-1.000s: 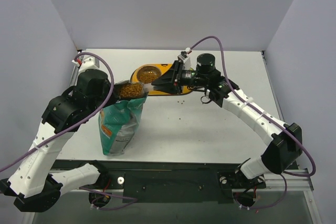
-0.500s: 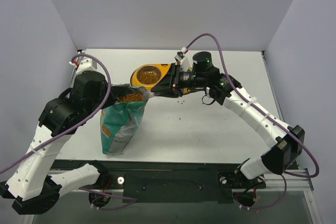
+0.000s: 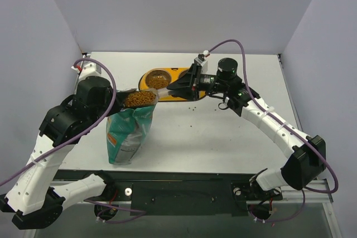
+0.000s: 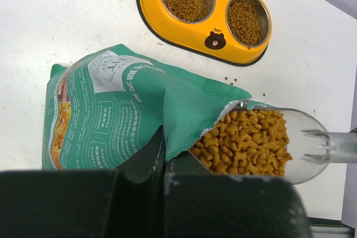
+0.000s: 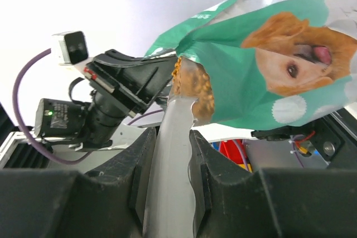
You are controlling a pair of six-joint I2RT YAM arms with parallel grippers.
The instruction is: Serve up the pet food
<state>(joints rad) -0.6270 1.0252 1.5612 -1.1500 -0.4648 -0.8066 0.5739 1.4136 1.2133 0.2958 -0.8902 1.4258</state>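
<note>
Top camera looks down from high behind the arms, left wrist camera hangs close above the teal dog-food bag (image 3: 129, 132), right wrist camera peers close at its mouth, all three sharing the kibble (image 3: 139, 99) there.

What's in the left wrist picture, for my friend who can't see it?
A clear scoop heaped with brown kibble sits at the open mouth of a teal bag. Beyond it on the white table, a yellow feeder holds kibble in both bowls, with a few stray pellets nearby.
</note>
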